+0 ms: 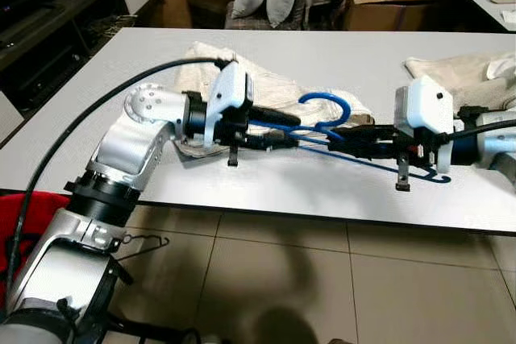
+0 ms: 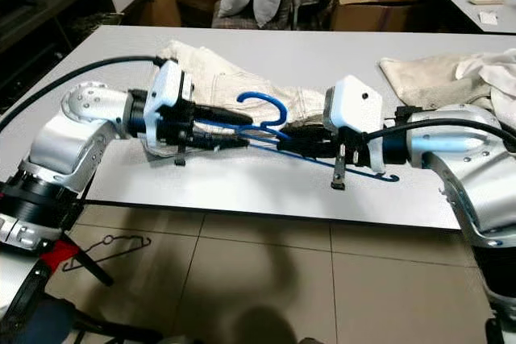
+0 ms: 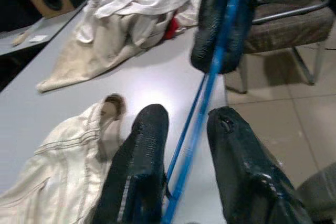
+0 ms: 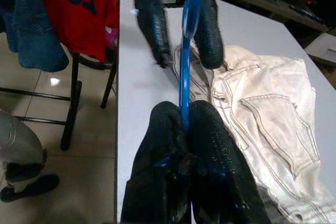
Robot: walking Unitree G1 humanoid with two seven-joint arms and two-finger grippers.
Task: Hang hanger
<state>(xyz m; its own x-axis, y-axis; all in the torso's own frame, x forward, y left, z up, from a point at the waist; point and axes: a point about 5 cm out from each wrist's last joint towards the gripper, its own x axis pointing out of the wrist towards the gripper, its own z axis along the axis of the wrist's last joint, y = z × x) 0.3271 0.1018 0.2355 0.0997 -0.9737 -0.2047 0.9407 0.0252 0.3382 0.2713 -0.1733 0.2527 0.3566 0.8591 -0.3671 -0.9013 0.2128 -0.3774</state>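
**Two-handed hold on hanger: slip and snag risks**

Both arms are reaching over the near edge of the white table. The blue hanger is lying low over the tabletop between them, its hook curving up beside a cream garment.

The right gripper is pinching the hanger's thin bar, fingers pressed tight together on it. The left gripper is straddling the same bar; its fingers are standing slightly apart in the left wrist view, so I cannot tell whether it is gripping or only flanking the bar.

Risks, as judged:
- The bar is thin and smooth; with only one firm pinch, the hanger is likely to pivot or slide when lifted.
- If both grippers are clamping and the arms are moving unevenly, the frame could twist or spring free.
- The hook is sitting close to the garment; a lift could catch cloth and drag it along.
- The hanger's far end is over the tabletop, so a dropped hanger probably lands on the table.
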